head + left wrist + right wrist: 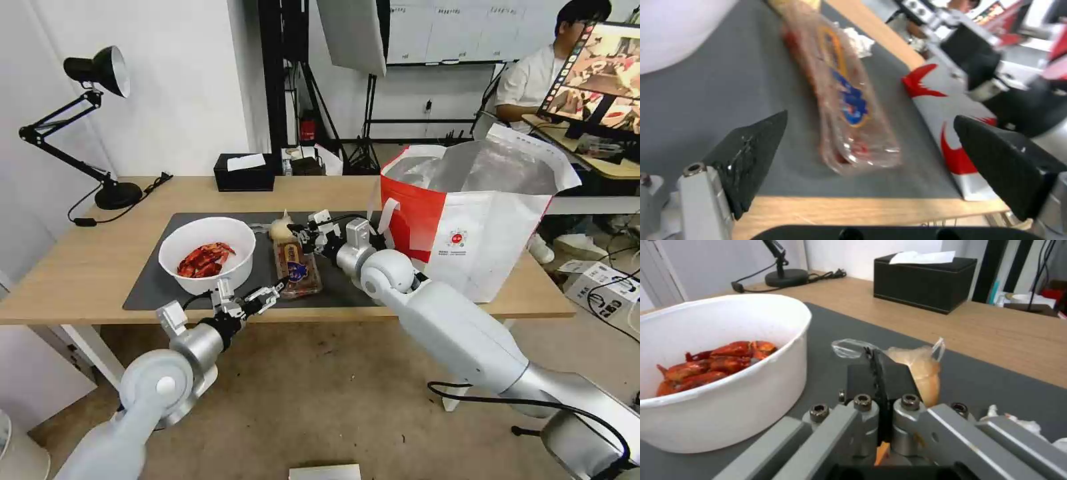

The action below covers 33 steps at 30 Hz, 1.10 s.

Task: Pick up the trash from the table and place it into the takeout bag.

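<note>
Right gripper [878,368] pinching knotted bag [918,368] for lifting toward takeout bag [467,227]; left gripper [871,150] spread, lined up on clamshell [840,96].

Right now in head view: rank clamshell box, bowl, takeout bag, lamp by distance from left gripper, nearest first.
From the left gripper at the table's near edge:
1. Clamshell box, just beyond it to the right.
2. Bowl, beyond it to the left, close to tying.
3. Takeout bag, right end.
4. Lamp, far-left corner.

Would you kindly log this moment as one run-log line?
left gripper: open, near clamshell | right gripper: shut on knotted bag | bowl, tissue: on mat | takeout bag: open
</note>
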Available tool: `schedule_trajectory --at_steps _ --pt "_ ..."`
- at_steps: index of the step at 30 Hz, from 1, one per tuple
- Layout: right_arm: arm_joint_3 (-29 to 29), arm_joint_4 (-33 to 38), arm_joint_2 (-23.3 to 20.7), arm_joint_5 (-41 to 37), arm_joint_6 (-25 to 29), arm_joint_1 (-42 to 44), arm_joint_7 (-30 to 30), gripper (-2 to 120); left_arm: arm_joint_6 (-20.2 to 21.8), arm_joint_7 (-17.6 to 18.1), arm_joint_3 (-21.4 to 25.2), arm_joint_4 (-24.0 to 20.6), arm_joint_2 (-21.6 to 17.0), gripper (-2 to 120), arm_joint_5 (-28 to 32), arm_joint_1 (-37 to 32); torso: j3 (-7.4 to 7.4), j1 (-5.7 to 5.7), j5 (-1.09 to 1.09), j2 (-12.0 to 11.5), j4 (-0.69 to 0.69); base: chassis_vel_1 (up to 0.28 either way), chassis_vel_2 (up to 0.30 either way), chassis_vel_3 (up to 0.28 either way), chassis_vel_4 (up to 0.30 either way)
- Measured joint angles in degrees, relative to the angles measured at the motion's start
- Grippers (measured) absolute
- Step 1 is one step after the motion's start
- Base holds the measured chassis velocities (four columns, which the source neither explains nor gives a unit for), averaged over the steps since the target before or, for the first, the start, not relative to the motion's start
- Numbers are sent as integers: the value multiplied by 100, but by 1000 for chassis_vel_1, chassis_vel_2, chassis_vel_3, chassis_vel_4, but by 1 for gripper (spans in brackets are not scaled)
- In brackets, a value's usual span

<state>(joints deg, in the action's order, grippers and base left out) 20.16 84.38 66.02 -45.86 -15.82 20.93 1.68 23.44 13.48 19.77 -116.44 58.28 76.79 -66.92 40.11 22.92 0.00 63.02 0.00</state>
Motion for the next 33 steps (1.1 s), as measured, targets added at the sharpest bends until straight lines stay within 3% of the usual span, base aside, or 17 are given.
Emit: schedule_trajectory --at_steps 10,24,33 --pt "342 -402 -10 18 -126 -376 265 0 125 441 -222 399 30 100 679 549 0 0 0 0 0 0 0 0 0" --pt "742 -1413 447 218 -464 -1014 774 0 122 470 -255 438 -13 100 730 640 0 0 0 0 1 0 0 0 0" --pt "752 -1521 504 347 -592 -977 791 0 118 455 -229 450 -9 100 727 634 0 0 -1 0 0 0 0 0 0"
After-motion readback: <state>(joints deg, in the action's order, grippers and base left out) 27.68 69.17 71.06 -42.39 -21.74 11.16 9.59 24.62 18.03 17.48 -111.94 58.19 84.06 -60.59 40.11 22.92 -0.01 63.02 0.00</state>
